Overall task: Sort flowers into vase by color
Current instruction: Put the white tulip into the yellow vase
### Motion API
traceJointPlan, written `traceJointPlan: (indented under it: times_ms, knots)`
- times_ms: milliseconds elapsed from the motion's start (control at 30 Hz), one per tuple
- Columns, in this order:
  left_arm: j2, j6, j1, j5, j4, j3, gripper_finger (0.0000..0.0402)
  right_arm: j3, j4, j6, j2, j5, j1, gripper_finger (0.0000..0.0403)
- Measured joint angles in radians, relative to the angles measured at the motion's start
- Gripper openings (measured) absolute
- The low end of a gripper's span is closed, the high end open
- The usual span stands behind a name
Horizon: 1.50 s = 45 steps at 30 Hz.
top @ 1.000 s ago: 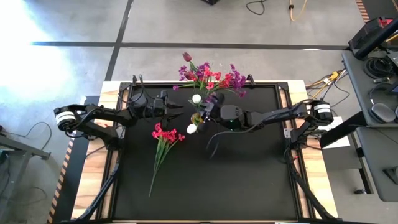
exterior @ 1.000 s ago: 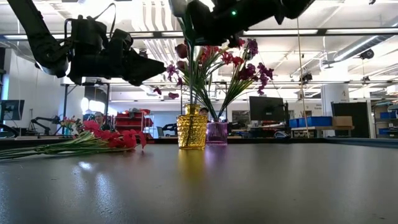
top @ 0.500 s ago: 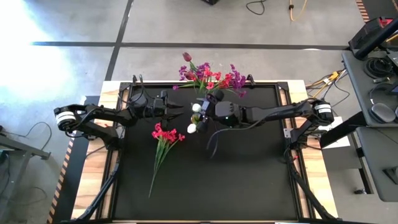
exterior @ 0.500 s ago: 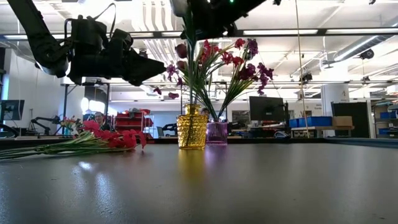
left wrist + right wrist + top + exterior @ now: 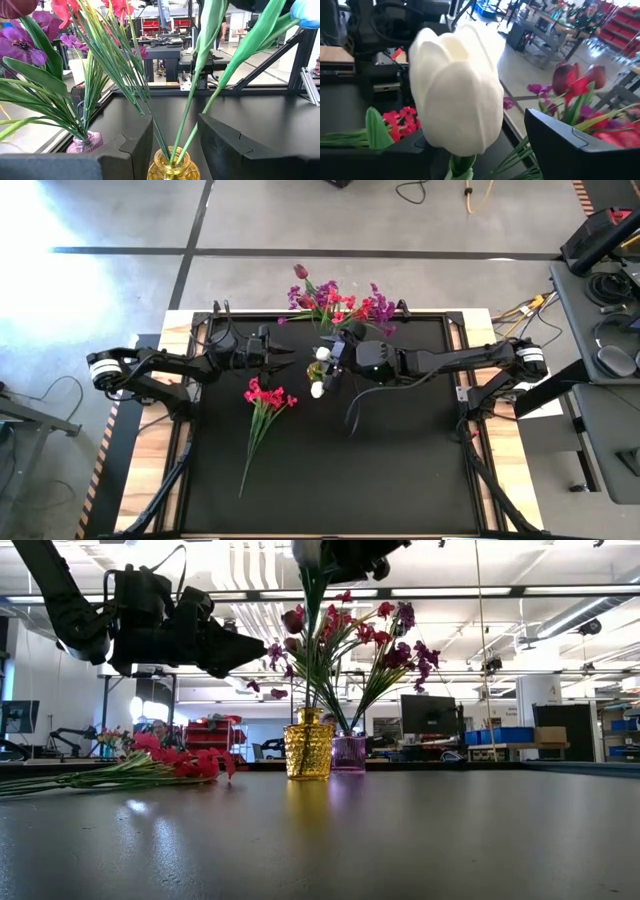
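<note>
Your right claw (image 5: 331, 366) has just spread its fingers and drawn back a little toward the right, so the white tulips (image 5: 319, 370) now stand on their own with stems down in the yellow vase (image 5: 308, 756) at the far middle of the counter (image 5: 400, 470); that placement looks finished. The near bloom is a plump, closed cream-white cup on a thick green stem. Your left claw (image 5: 290, 356) hangs spread and empty left of the vases, and the red spray (image 5: 262, 410) lies flat, unsorted.
</note>
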<state>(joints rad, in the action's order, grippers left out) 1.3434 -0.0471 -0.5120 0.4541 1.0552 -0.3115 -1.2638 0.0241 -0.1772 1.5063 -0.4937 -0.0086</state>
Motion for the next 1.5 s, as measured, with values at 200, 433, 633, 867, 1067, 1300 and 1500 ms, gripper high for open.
traceJointPlan:
  times_ms: [200, 433, 633, 867, 1067, 1300, 1500]
  knots:
    - [0.0, 0.002, 0.0, 0.0, 0.004, 0.0, 0.0142, 0.013, 0.005, 0.069, 0.041, 0.021, -0.029, 0.0231]
    - [0.0, 0.003, 0.0, 0.0, 0.009, 0.0, 0.0142, -0.01, -0.002, 0.099, 0.078, 0.022, -0.047, 0.0273]
    - [0.0, 0.003, 0.0, 0.0, 0.008, 0.0, 0.0142, -0.08, -0.1, 0.101, 0.088, 0.022, -0.05, 0.0317]
    - [0.0, 0.003, 0.0, 0.001, 0.007, 0.0, 0.0142, -0.166, -0.233, 0.089, 0.089, 0.024, -0.048, 0.034]
    - [0.0, 0.003, 0.0, 0.001, 0.007, 0.0, 0.0142, -0.186, -0.259, 0.079, 0.089, 0.038, -0.037, 0.0341]
    - [0.0, 0.003, 0.0, 0.001, 0.007, 0.0, 0.0142, -0.186, -0.221, 0.099, 0.121, 0.152, -0.04, 0.0339]
    - [0.0, 0.004, 0.0, 0.001, 0.006, 0.0, 0.0142, -0.239, -0.228, 0.098, 0.133, 0.154, -0.04, 0.0339]
